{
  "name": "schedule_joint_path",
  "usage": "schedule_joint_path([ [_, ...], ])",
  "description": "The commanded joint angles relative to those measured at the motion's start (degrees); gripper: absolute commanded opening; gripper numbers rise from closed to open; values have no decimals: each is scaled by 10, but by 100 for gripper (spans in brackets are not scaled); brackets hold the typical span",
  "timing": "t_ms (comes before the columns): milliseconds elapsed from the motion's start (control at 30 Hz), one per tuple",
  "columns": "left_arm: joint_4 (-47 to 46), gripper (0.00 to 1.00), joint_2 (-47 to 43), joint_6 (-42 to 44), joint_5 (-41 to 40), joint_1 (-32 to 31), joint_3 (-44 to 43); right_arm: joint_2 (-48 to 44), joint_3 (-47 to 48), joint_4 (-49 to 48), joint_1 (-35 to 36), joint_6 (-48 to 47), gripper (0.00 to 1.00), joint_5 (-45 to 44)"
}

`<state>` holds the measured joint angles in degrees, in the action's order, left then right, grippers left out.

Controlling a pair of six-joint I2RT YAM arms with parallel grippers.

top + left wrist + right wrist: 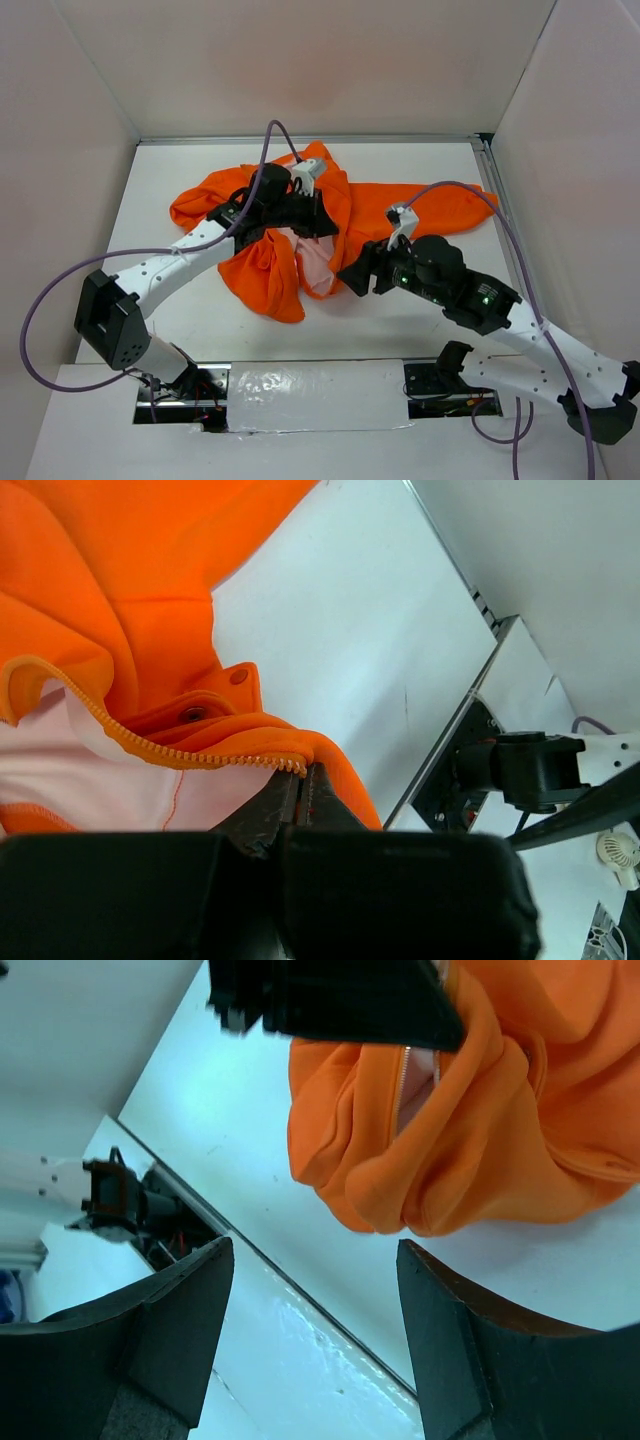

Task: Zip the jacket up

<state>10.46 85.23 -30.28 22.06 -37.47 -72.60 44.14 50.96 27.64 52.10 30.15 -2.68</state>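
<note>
Jacket crumpled toward far edge of surface; left tool clenched on zipper edge (pale lining showing); right tool spread wide.

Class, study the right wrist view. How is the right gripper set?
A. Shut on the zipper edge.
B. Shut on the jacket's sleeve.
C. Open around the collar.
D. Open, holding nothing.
D: the right gripper has its jaws wide apart with nothing between them, and the jacket lies beyond the fingertips, untouched.
</note>
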Motion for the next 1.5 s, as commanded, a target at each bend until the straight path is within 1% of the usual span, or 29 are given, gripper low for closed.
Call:
schedule_joint_path([
  [0,-2,0,-1,-5,-19,-9,-23,58,48,16,19,46,72,-56],
  [33,-2,0,-2,-7,-23,-13,-23,74,56,27,21,87,72,-76],
  [67,0,0,-3,-7,-28,-14,-22,88,69,45,24,103,72,-118],
  [133,0,0,-9,-8,-30,-17,-19,126,73,51,27,139,72,-151],
  [267,1,0,-12,-7,-33,-19,-12,179,81,46,31,159,71,-146],
  [300,-1,0,-14,-3,-30,-20,-11,191,78,41,32,158,66,-147],
  [333,-6,0,-19,5,-26,-19,1,195,63,37,34,163,55,-147],
  [367,-14,0,-23,6,-24,-19,5,198,53,30,32,168,42,-151],
  [400,-13,0,-26,6,-32,-19,9,195,41,26,29,171,21,-153],
  [500,-6,0,-31,15,-40,-19,24,175,-22,0,12,163,4,-125],
  [533,-7,0,-31,20,-38,-19,38,167,-64,-15,-5,156,3,-108],
  [600,-13,0,-25,17,-39,-18,55,154,-109,-68,-30,133,1,-64],
  [633,-19,0,-14,18,-33,-18,70,152,-151,-85,-58,127,1,-19],
  [700,-23,0,4,15,-28,-18,79,158,-181,-115,-88,112,1,13],
  [733,-26,0,25,18,-13,-18,81,163,-200,-122,-96,107,1,24],
  [833,-39,0,73,24,16,-18,72,187,-211,-126,-126,89,2,42],
  [900,-40,3,112,23,18,-18,51,212,-206,-129,-144,73,2,47],
  [933,-40,7,126,22,23,-18,44,220,-205,-136,-151,71,3,50],
  [967,-40,15,151,26,27,-18,35,240,-201,-139,-162,63,3,57],
  [1000,-43,21,163,27,32,-18,20,251,-197,-143,-167,58,3,63],
  [1033,-46,37,173,27,35,-18,14,272,-193,-145,-172,54,4,61],
  [1067,-48,47,193,29,34,-18,7,283,-189,-145,-179,50,4,60],
  [1167,-54,67,233,35,40,-16,-31,323,-158,-134,-191,47,6,42],
  [1200,-54,72,241,36,44,-16,-39,339,-154,-130,-195,48,10,36],
  [1267,-53,74,258,37,55,-13,-55,352,-134,-114,-200,52,17,29],
  [1300,-51,75,260,37,59,-11,-57,357,-129,-108,-200,56,21,8],
  [1400,-54,75,250,32,57,-7,-44,358,-117,-94,-198,57,32,-1],
  [1433,-63,76,237,30,57,-6,-26,344,-118,-89,-195,56,42,-3],
  [1467,-68,78,229,29,54,-6,-18,335,-118,-87,-191,58,48,-9],
])
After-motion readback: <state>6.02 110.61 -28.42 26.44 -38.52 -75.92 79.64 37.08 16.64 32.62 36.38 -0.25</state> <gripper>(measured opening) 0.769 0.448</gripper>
